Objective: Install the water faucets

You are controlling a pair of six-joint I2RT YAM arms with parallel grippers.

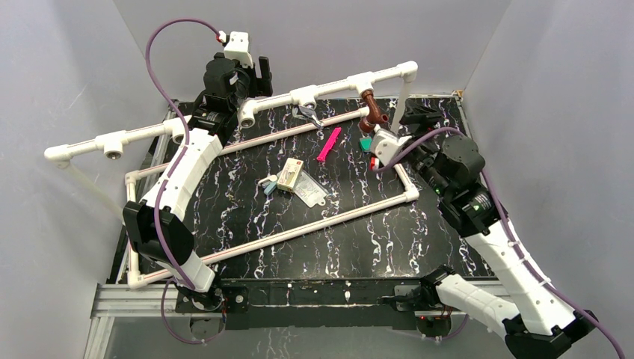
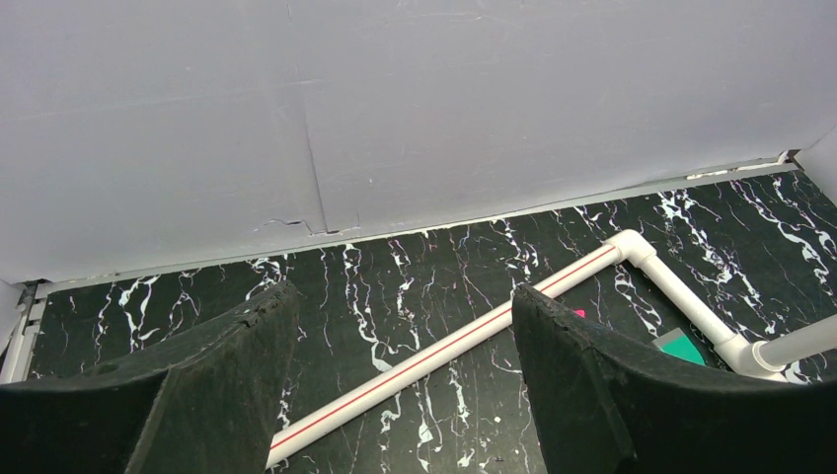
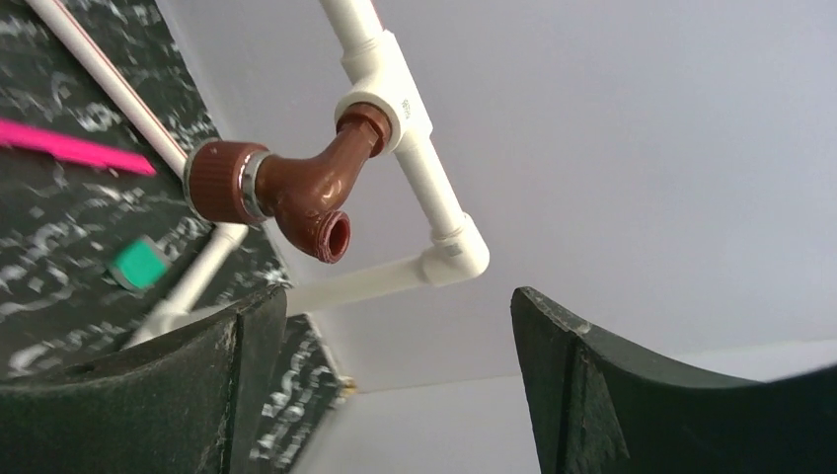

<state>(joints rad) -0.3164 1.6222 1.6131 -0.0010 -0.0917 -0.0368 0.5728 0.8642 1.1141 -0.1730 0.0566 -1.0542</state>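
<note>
The dark reddish-brown faucet (image 1: pixel 371 108) is seated in a tee socket (image 1: pixel 362 81) of the raised white pipe, spout hanging down. In the right wrist view it (image 3: pixel 296 193) sits in that socket (image 3: pixel 390 99), up and to the left of the fingers. My right gripper (image 1: pixel 417 114) is open and empty, just right of the faucet and apart from it (image 3: pixel 395 375). The silver faucet (image 1: pixel 308 116) is seated in the middle tee socket (image 1: pixel 303 96). My left gripper (image 1: pixel 262 71) is open and empty near the back wall, above the table (image 2: pixel 405 385).
A white pipe frame (image 1: pixel 329 213) lies on the black marbled table; its red-striped bar (image 2: pixel 444 351) runs under the left fingers. A pink strip (image 1: pixel 329 143), a green piece (image 1: pixel 365 142), a small box (image 1: pixel 290 173) and a clear bag (image 1: pixel 310 191) lie inside the frame. Grey walls stand on three sides.
</note>
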